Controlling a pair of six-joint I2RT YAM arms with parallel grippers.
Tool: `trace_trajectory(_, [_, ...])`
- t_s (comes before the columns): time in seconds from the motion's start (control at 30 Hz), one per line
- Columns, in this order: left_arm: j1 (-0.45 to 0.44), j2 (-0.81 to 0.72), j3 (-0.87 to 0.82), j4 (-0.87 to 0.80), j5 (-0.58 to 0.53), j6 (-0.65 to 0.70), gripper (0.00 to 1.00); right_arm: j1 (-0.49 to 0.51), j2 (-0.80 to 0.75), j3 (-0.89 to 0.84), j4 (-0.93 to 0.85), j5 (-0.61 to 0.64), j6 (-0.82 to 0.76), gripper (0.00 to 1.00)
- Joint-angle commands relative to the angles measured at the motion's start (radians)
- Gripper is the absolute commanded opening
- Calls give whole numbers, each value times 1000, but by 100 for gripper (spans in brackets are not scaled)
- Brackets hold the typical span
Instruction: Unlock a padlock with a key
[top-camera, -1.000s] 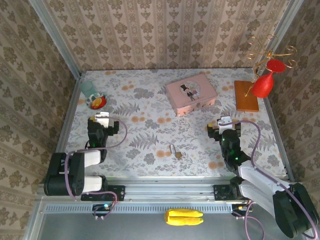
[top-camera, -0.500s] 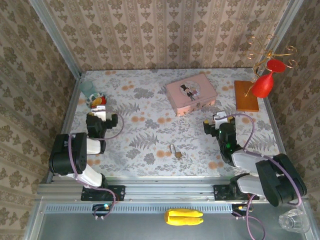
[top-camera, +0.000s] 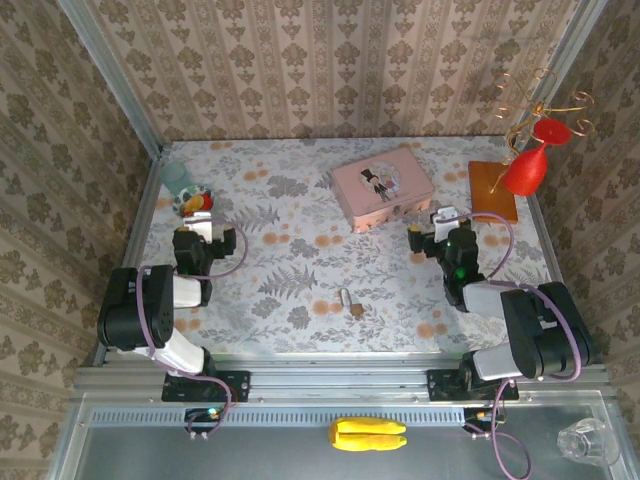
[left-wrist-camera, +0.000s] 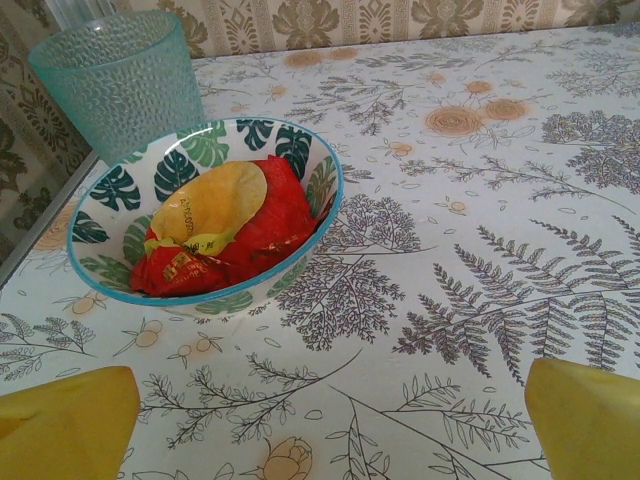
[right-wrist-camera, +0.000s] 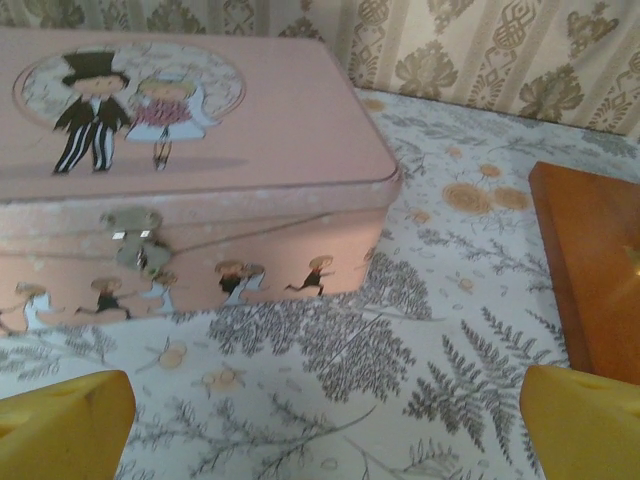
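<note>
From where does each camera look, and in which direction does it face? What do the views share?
Top external: above and behind the arms, looking down on the table; both arms show, left gripper and right gripper, the padlock lying apart from both.
Left wrist: low over the table, facing the bowl and cup; its open yellow fingers show.
Right wrist: low, facing the pink tin and wooden base; its open yellow fingers show.
Shared: bowl and pink tin also appear from above.
</note>
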Motion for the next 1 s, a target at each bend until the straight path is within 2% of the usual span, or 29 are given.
trace_trajectory(0.0, [8, -13, 9, -2, -10, -15, 100, -33, 27, 61, -81, -56, 54, 100])
trace_trajectory(0.13, [8, -13, 5, 7, -11, -16, 100, -77, 65, 91, -98, -89, 97, 100])
trace_trajectory(0.3, [6, -13, -6, 28, -19, -16, 100, -104, 124, 35, 54, -95, 130, 100])
trace_trajectory(0.97, [-30, -12, -12, 42, -67, 14, 100, -98, 118, 46, 26, -60, 132, 100])
